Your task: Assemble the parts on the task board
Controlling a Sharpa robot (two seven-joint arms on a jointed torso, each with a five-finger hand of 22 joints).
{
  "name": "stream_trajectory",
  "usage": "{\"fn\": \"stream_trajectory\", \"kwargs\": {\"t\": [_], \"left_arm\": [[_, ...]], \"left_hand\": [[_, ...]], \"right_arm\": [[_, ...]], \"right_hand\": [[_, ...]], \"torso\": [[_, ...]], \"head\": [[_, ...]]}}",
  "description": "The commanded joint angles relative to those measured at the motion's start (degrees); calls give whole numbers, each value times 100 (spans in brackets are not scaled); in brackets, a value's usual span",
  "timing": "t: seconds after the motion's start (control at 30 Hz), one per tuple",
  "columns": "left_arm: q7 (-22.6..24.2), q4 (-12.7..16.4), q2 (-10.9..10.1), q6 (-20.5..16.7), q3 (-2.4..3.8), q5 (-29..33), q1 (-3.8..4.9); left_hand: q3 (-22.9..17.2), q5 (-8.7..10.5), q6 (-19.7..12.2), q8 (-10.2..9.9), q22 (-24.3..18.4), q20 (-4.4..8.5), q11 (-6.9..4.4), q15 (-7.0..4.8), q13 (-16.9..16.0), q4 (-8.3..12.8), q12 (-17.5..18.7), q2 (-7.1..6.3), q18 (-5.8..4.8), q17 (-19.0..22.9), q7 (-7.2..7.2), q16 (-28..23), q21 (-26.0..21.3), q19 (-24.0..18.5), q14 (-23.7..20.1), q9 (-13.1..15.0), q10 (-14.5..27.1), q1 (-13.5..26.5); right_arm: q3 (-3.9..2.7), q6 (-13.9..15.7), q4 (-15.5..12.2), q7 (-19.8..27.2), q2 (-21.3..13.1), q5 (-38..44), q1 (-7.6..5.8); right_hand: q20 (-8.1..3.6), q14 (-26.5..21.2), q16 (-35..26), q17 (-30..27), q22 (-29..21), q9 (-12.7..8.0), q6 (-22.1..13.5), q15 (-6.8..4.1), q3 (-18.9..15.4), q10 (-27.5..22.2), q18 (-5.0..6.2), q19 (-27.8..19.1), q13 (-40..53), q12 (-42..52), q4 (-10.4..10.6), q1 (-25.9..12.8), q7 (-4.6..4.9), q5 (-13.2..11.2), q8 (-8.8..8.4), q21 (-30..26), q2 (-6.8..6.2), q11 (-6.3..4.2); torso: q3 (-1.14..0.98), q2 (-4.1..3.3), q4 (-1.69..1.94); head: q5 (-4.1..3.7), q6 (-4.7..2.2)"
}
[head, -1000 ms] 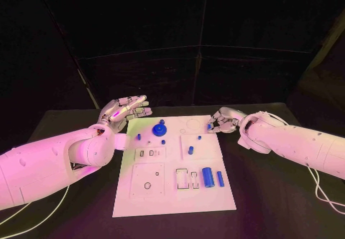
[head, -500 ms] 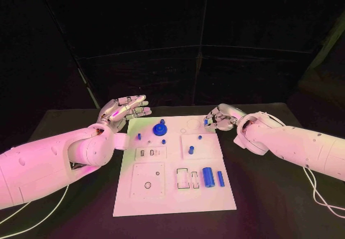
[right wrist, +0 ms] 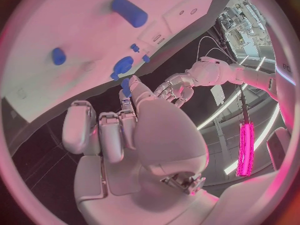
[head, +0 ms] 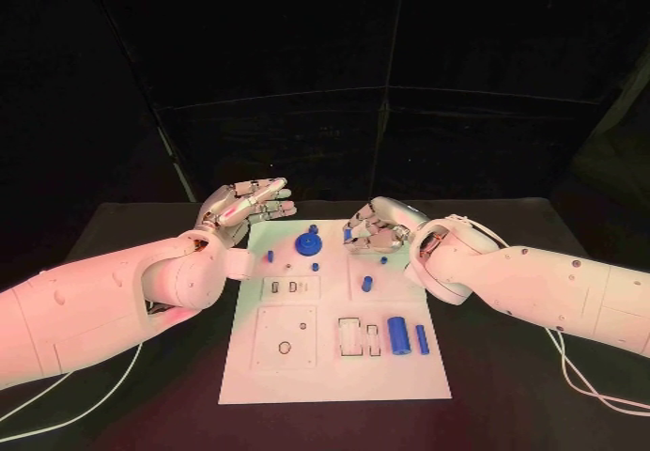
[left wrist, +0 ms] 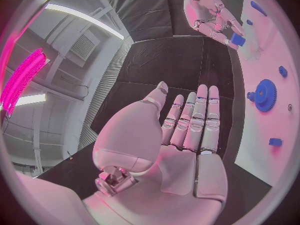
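Right hand over the far end of the task board with a small blue part pinched in its fingers, left hand open off to the side.

The task board is a flat white plate lying lengthwise on the matte black bench, with dark bench on all sides of it. The right hand, shiny silver, hangs above the board's far middle, its fingers closed on a stubby blue part. The left hand sits just past the far left corner, fingers straight and apart, holding nothing. A toothed blue gear sits between the 2 hands, a smooth blue cylinder lies at the near right, and thin cables trail by the right arm.
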State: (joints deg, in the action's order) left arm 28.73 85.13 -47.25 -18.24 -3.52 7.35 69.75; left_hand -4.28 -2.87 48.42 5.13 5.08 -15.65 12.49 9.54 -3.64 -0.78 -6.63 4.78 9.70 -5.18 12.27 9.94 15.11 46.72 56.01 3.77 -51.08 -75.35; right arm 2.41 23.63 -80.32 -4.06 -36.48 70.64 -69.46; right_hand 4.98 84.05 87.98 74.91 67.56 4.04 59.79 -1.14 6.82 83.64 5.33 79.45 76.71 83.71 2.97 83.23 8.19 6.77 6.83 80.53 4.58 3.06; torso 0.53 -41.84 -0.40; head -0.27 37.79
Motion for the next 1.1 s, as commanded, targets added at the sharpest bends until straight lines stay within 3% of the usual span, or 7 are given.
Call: {"fn": "stream_trajectory", "kwargs": {"t": [0.03,0.07,0.13,0.17,0.3,0.57,1.1], "left_arm": [[37,-53,22,55,6,-13,15],[39,-67,26,53,6,-13,16],[43,-94,31,48,6,-13,18],[43,-102,32,47,6,-13,18],[47,-117,30,39,6,-13,21],[56,-119,32,27,6,-13,24],[62,-146,77,24,6,-13,25]], "left_hand": [[-15,-26,-38,-15,-9,-14,-12,9,1,33,25,-49,71,5,303,-22,-19,21,26,0,23,10],[-15,-26,-38,-15,-9,-14,-12,9,1,34,25,-49,71,6,303,-22,-19,21,26,0,23,9],[-15,-26,-38,-15,-9,-14,-12,9,1,34,25,-49,71,6,303,-22,-19,21,26,0,23,9],[-15,-26,-38,-15,-9,-14,-12,9,1,34,25,-49,71,6,303,-22,-19,21,26,0,23,9],[-15,-26,-38,-15,-9,-14,-12,9,1,34,25,-49,71,6,303,-22,-19,21,26,0,23,9],[-15,-26,-38,-15,-9,-14,-12,9,1,34,25,-49,71,6,303,-22,-19,21,26,0,23,9],[-19,-26,-36,-14,-10,-14,-13,9,0,39,23,-49,71,6,302,-23,-20,22,27,1,20,8]], "right_arm": [[0,-193,-2,-331,167,479,-14],[1,-230,2,-362,223,541,-13],[3,-336,10,-469,345,656,-10],[4,-370,14,-516,389,688,-7],[9,-458,62,-727,591,791,21],[18,-513,74,-940,803,1052,149],[108,-580,98,-967,1015,1200,283]], "right_hand": [[-5,493,3,1023,1,-5,73,-17,14,44,-98,19,612,7,23,-121,-61,6,21,29,-5,-23],[-4,492,3,1021,2,-5,75,-17,20,44,-98,19,611,6,24,-125,-63,19,22,29,-6,-24],[-4,490,-3,1008,-7,-5,74,-19,37,41,-96,14,608,3,24,-129,-66,58,21,26,-13,-26],[-4,488,-6,1003,-12,-6,71,-19,43,34,-95,12,600,-5,23,-131,-65,78,19,23,-20,-27],[-6,484,-14,984,-20,-6,75,-23,92,24,-93,6,592,-15,-12,-109,-69,169,21,19,-54,-30],[-8,482,-20,972,-19,-4,85,-25,134,27,-93,6,597,-13,-37,-100,-71,232,26,18,-75,-33],[-8,478,-28,955,-32,-6,79,-24,145,18,-91,-1,587,-23,-42,-118,-65,253,22,11,-107,-29]], "torso": [[8,1,0],[0,-2,2],[5,-4,10],[-8,-9,-1],[-10,-4,-11],[-17,-5,-29],[-14,-4,-22]], "head": [[79,26],[102,30],[144,37],[178,36],[282,65],[396,123],[463,173]]}}
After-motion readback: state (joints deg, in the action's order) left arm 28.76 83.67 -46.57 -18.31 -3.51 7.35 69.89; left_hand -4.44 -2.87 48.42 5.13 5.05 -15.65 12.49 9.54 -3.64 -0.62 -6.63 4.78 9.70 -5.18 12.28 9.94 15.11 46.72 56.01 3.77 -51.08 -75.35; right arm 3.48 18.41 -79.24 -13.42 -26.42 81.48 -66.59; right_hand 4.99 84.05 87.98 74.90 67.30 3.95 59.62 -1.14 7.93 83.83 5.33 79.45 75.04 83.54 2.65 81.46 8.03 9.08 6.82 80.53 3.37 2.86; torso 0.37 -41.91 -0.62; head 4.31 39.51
